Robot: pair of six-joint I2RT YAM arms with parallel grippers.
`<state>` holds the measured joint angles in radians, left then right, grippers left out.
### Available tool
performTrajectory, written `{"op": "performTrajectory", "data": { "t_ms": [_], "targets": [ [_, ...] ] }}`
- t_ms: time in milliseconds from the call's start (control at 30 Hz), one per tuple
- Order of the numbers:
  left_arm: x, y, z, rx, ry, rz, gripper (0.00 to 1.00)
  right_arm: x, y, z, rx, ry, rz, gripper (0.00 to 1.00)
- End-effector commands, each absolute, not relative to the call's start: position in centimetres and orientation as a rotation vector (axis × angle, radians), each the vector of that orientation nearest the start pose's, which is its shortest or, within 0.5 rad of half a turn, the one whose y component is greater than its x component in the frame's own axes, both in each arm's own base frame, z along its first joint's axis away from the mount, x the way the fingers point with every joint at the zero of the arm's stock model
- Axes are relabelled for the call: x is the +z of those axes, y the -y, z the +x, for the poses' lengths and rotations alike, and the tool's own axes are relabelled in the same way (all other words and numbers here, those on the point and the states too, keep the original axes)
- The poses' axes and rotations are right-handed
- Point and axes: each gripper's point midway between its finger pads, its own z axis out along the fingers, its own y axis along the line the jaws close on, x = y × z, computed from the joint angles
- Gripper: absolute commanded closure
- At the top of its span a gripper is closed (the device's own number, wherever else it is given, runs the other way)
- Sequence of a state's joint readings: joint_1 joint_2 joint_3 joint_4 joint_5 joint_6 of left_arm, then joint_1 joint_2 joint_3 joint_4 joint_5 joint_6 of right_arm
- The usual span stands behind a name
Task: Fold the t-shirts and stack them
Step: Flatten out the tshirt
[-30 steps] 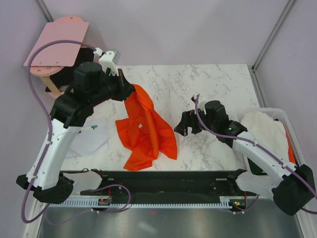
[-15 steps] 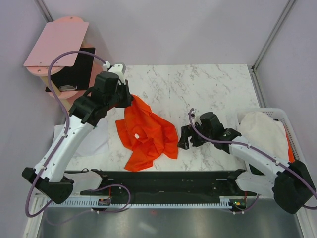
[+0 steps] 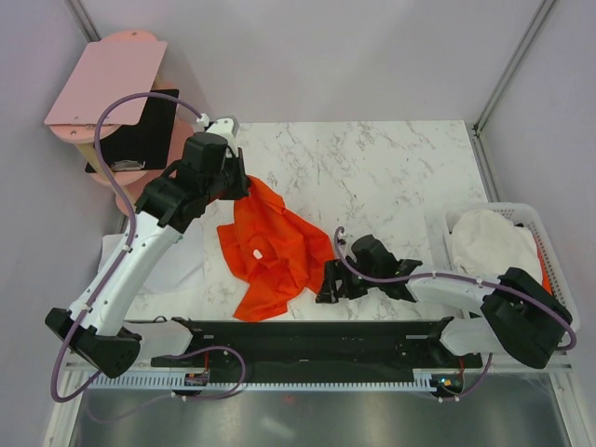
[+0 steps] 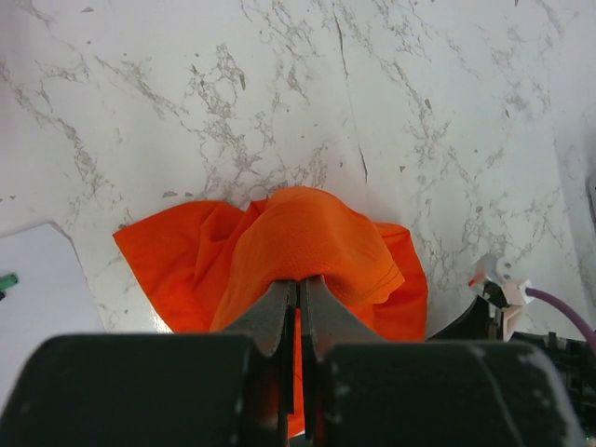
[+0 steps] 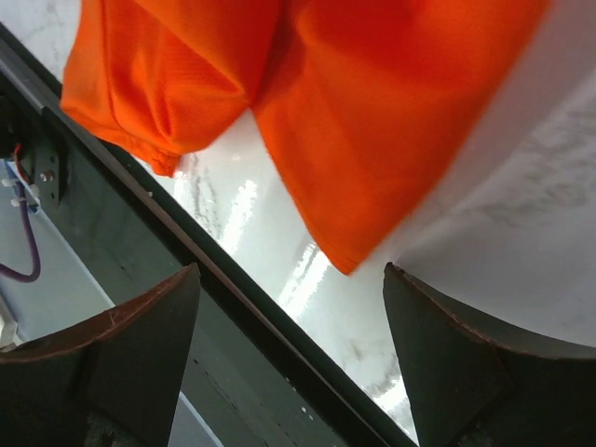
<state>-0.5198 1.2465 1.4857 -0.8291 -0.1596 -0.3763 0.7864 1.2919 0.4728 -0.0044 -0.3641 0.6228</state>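
Observation:
The orange-red t-shirt (image 3: 275, 250) lies crumpled on the marble table, left of centre. My left gripper (image 3: 244, 180) is shut on its far upper edge; the left wrist view shows the fabric (image 4: 312, 244) pinched between the closed fingers (image 4: 272, 315). My right gripper (image 3: 328, 285) is open and low over the table at the shirt's near right corner. In the right wrist view that corner (image 5: 349, 251) hangs between the wide-apart fingers (image 5: 447, 363). A white t-shirt (image 3: 172, 259) lies flat at the left under my left arm. Another white t-shirt (image 3: 494, 244) fills the basket.
A white basket (image 3: 551, 244) stands at the right table edge. Pink boards (image 3: 98, 84) and a flat black panel (image 3: 140, 130) stand at the back left. A black rail (image 3: 307, 337) runs along the table's near edge, close under my right gripper.
My left gripper lowered the orange-red shirt toward the table. My right gripper moved left and nearer, down to the shirt's near right corner.

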Motion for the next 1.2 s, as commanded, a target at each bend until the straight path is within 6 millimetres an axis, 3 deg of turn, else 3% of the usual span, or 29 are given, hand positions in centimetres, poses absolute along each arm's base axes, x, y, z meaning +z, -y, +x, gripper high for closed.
{"op": "performTrajectory", "data": {
  "t_ms": [0,167,267,300,333,400,533,633,667,733,767,900,1067,1100,1167],
  "targets": [
    [32.6,16.1,31.2,-0.361,-2.104,0.021,0.98,3.3,-29.3,15.2,1.024,-2.543,-0.409,0.14],
    [32.6,15.8,31.0,-0.354,-2.101,0.020,0.98,1.9,-30.4,15.2,0.949,-2.574,-0.439,0.25],
    [32.7,15.8,30.9,-0.354,-2.100,0.024,0.98,0.8,-29.1,15.7,0.794,-2.619,-0.396,0.48],
    [32.7,15.7,30.9,-0.352,-2.099,0.024,0.98,0.7,-28.7,16.0,0.761,-2.621,-0.373,0.75],
    [32.6,15.8,30.9,-0.354,-2.100,0.024,0.98,0.8,-28.3,16.8,0.709,-2.601,-0.343,0.87],
    [32.3,15.7,30.8,-0.347,-2.106,0.027,0.98,0.9,-27.1,16.7,0.634,-2.623,-0.310,1.00],
    [32.2,15.3,30.6,-0.331,-2.105,0.029,0.98,3.4,-24.8,18.3,0.488,-2.541,-0.241,1.00],
    [32.8,14.8,30.3,-0.315,-2.091,0.032,0.98,7.2,-23.2,19.9,0.411,-2.428,-0.207,1.00],
    [33.0,14.5,30.0,-0.302,-2.093,0.037,0.98,9.7,-22.2,20.9,0.356,-2.362,-0.170,1.00],
    [34.5,14.0,29.7,-0.303,-2.057,0.032,0.98,12.4,-20.9,22.0,0.286,-2.287,-0.154,1.00],
    [34.9,13.8,29.4,-0.298,-2.055,0.034,0.98,15.0,-20.2,22.4,0.269,-2.237,-0.132,1.00],
    [38.7,12.6,28.0,-0.309,-1.972,0.030,0.98,22.0,-16.6,24.5,0.115,-2.043,-0.048,1.00],
    [43.1,10.0,25.9,-0.266,-1.865,0.007,0.98,29.1,-13.5,24.8,0.051,-1.894,0.006,1.00],
    [44.6,9.4,25.4,-0.267,-1.828,0.000,0.98,30.0,-13.1,24.7,0.052,-1.876,0.013,1.00],
    [45.7,8.4,24.7,-0.233,-1.807,-0.006,0.98,32.1,-11.9,24.4,0.034,-1.833,0.027,1.00]
  ]
}}
